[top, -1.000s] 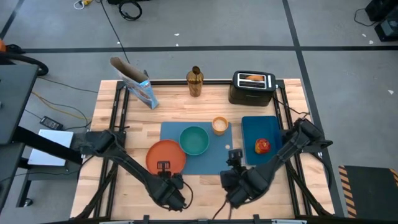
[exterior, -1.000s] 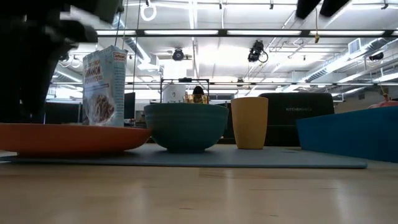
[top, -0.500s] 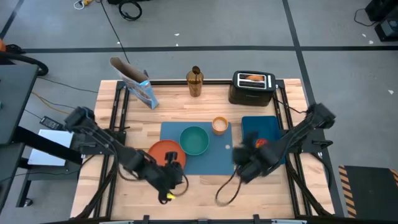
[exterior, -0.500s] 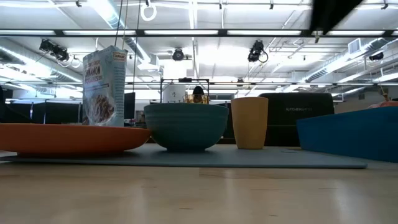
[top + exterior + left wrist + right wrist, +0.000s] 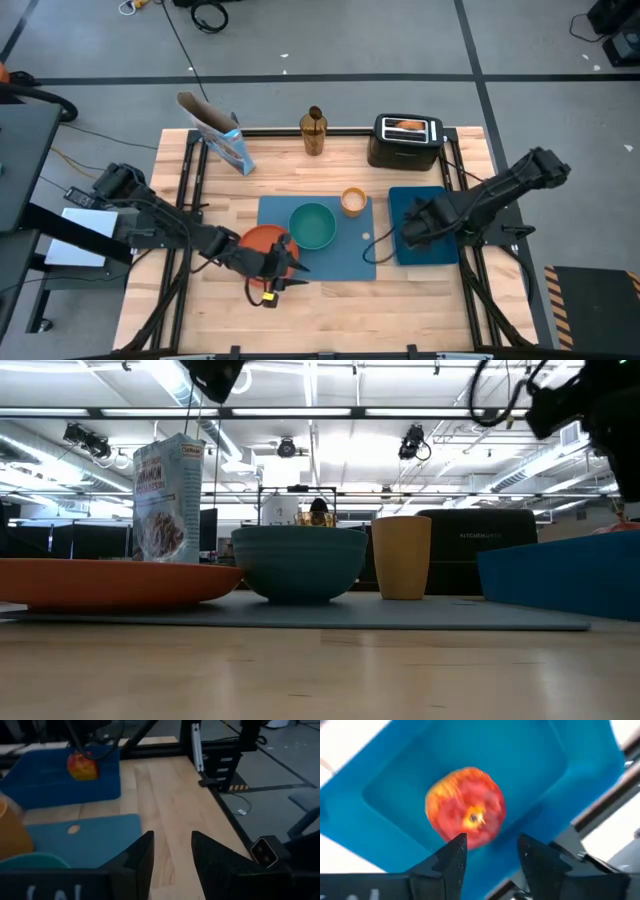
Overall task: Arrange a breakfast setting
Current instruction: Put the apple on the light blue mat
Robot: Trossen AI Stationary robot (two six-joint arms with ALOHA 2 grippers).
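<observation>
Right pincer [image 5: 412, 232] hovers over the blue tray [image 5: 438, 250] at the right side of the bench [image 5: 330, 300], and its wrist view looks straight down on the red apple [image 5: 466, 808] lying in that tray, with the 2 dark fingers [image 5: 451, 861] standing apart and nothing between them. Left pincer [image 5: 283, 262] is raised at the near edge of the orange plate [image 5: 258, 243], its 2 fingers [image 5: 141, 860] also parted with bare wood showing in the gap, gripping nothing. The plate rests on the left end of the blue placemat [image 5: 340, 255], partly hanging over onto the wood. Just beside it, on the mat, stands the teal bowl [image 5: 313, 225], and the small orange cup [image 5: 353, 201] stands at the mat's far right corner. From bench height the plate [image 5: 110, 582], bowl [image 5: 298, 563] and cup [image 5: 401, 557] line up in a row. The blue cereal box [image 5: 228, 143] stands at the far left corner of the bench, a black toaster [image 5: 406, 141] with toast [image 5: 405, 126] in its slot at the far right, and a brown bottle [image 5: 313, 133] between them.
</observation>
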